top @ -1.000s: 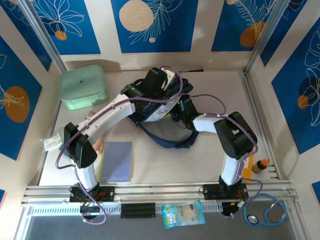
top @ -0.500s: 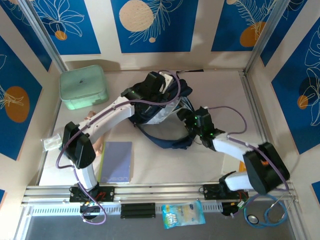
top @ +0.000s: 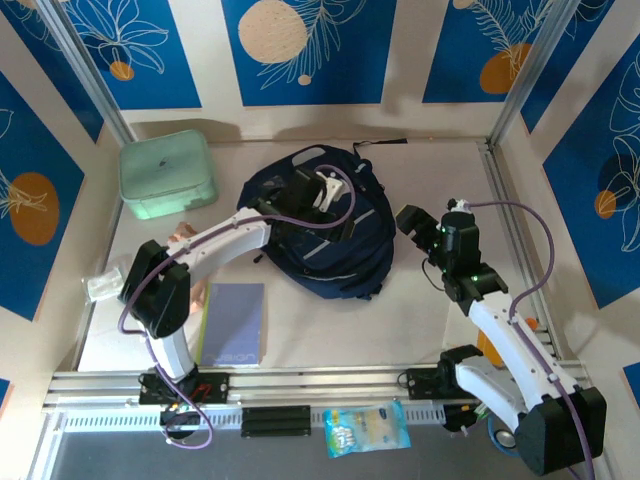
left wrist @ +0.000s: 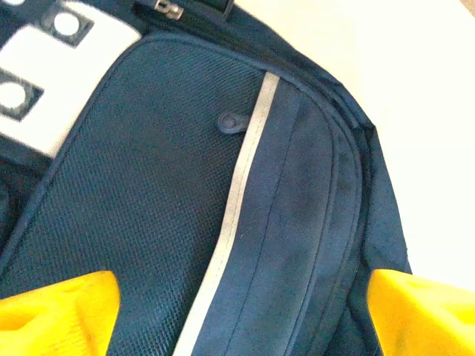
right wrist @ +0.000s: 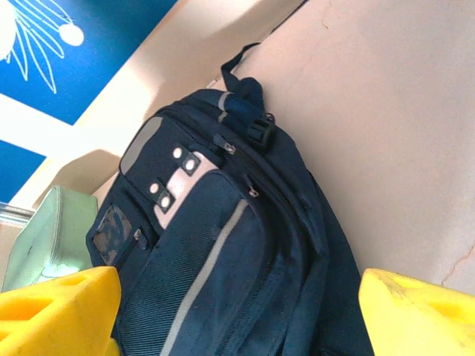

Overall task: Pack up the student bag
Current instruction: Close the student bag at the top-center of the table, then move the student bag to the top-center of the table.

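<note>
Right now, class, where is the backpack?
In the top view, the backpack lies mid-table toward the back wall, right of the green box and beyond the notebook.

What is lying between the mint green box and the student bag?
Nothing: in the top view, a bare strip of table separates the mint green box from the student bag.

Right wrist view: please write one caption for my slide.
Open right gripper faces the dark navy fabric backpack near a mint green plastic box.
</note>
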Tool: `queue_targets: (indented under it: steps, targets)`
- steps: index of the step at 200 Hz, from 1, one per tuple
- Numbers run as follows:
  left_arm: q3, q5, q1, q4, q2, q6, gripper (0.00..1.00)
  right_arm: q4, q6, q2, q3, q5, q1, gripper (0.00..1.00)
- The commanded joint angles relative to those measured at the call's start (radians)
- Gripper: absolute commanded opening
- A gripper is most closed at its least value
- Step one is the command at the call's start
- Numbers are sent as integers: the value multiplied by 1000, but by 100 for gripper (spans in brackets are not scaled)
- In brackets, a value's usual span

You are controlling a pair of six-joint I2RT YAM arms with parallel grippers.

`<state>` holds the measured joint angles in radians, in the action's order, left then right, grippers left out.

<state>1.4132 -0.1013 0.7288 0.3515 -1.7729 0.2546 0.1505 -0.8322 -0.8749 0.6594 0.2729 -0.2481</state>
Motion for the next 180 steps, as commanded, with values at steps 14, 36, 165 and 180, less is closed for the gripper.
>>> queue_targets:
  steps: [14,36,165,180]
  targets:
    - [-124,23,-58,-33,83,103,100,73,55,-32,35,-74,-25,84]
    - [-193,26,-132,-13,81,208,100,53,43,-69,35,-68,-66,84]
    - [50,-134,-186,-52,-209,178,100,74,23,-208,132,-51,-120,81]
    - [60,-122,-187,-22,-197,176,100,103,27,-212,151,-50,-122,81]
